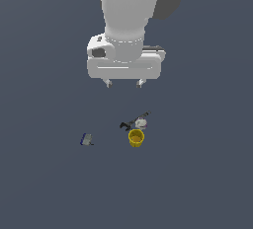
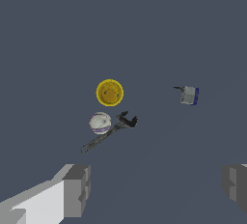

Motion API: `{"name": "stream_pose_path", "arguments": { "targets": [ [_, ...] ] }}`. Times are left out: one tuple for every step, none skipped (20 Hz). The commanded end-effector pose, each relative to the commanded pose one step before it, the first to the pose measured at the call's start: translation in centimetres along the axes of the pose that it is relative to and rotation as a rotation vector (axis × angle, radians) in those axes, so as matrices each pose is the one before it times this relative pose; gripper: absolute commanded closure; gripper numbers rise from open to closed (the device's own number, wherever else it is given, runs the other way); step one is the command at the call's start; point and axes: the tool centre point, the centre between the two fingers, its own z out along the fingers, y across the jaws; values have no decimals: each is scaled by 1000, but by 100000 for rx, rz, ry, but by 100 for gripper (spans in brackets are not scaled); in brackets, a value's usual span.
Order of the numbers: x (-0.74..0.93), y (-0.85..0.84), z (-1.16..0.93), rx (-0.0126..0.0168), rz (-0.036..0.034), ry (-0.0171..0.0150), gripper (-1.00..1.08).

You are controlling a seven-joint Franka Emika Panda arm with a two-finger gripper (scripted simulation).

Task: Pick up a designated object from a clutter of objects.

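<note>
Above the ball [image 1: 141, 122], gripper [image 1: 124, 83] wide, empty.

The ball [image 1: 141, 122] lies just beside the wrench [image 1: 133, 120], with the cup [image 1: 136, 137] close by, mid-counter [image 1: 207, 173]. The block [image 1: 87, 139] sits well apart, toward the exterior view's left.

- Flat dark grey floor [image 1: 44, 183] is carrying four small items.
- Ball [image 1: 141, 122], wrench [image 1: 129, 123] and yellow cup [image 1: 136, 137] are lying clustered.
- Grey-blue block [image 1: 87, 140] is sitting well apart.
</note>
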Motion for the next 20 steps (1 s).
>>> {"name": "stream_pose_path", "arguments": {
  "targets": [
    [0, 1, 0, 0, 0, 0, -92],
    [-5, -52, 15, -23, -177, -38, -92],
    [-14, -146, 45, -62, -510, -113, -92],
    [-22, -240, 72, -102, -839, -185, -92],
    [-31, -324, 91, -138, -1146, -253, -92],
    [-39, -401, 103, -173, -1438, -316, -92],
    [-45, -442, 94, -193, -1622, -355, -92],
    [-39, -351, 50, -158, -1332, -290, -92],
    [-32, -239, 8, -112, -958, -207, -92],
    [-25, -143, -21, -71, -615, -132, -92],
    [-18, -51, -37, -32, -285, -60, -92],
    [-9, 19, -32, 0, 0, 0, -92],
    [8, 29, 3, 19, 150, 34, -92],
    [19, 33, 52, 25, 233, 48, -92],
    [31, 2, 111, 20, 214, 41, -92],
    [45, -43, 172, 12, 166, 29, -92],
    [54, -60, 227, 11, 180, 29, -92],
    [65, -89, 283, 10, 180, 27, -92],
    [73, -101, 334, 13, 226, 34, -92],
    [83, -115, 384, 19, 281, 44, -92]
  ]
}}
